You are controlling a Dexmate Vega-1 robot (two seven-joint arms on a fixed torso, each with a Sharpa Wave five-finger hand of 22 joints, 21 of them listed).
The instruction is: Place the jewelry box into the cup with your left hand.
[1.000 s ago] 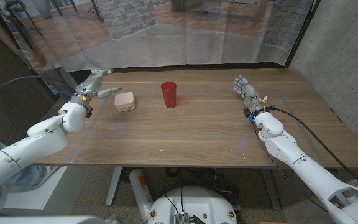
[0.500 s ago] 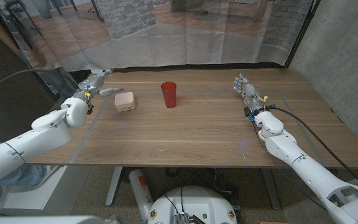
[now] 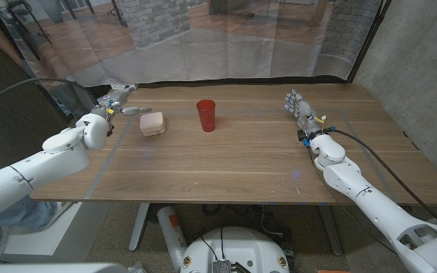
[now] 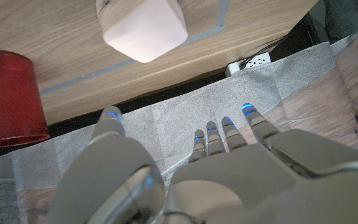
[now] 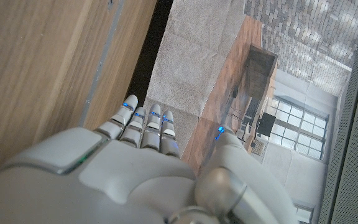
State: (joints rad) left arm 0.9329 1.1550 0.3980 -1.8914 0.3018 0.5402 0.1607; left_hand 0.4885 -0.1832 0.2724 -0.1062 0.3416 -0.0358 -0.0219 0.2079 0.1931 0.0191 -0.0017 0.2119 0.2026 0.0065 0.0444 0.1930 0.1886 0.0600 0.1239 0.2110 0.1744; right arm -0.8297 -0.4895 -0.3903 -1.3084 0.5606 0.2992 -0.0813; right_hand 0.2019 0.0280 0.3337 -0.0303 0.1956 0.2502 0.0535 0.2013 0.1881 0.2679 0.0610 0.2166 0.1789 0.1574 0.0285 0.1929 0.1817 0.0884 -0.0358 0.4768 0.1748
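Reach was the step in hand: the left hand (image 3: 117, 101) hovered at the upper left of the head view, near the table's (image 3: 226, 163) far left corner, fingers spread and nothing in them, just to the left of the jewelry box (image 3: 152, 123) without touching it. The pale pink, rounded box lay on the wood left of centre in the upper part of that frame, and the red cup (image 3: 205, 115) stood upright to its right, near but clearly apart. In the left wrist view the box (image 4: 144, 25) sat at the top centre and the cup (image 4: 10, 99) at the left edge, with the fingertips (image 4: 110, 116) short of both. To do this well, I judged that the hand ought to come over the box from its left side and close thumb against fingers across the narrower width, gripping the body rather than only the lid, since the smooth rounded corners looked likely to slip. Lifting clear before travelling right would avoid knocking the light cup over. The box looked wider than the cup's mouth, so it would probably need tipping on end to enter. The right hand (image 3: 298, 106) stood at the right of the frame, fingers apart and empty.
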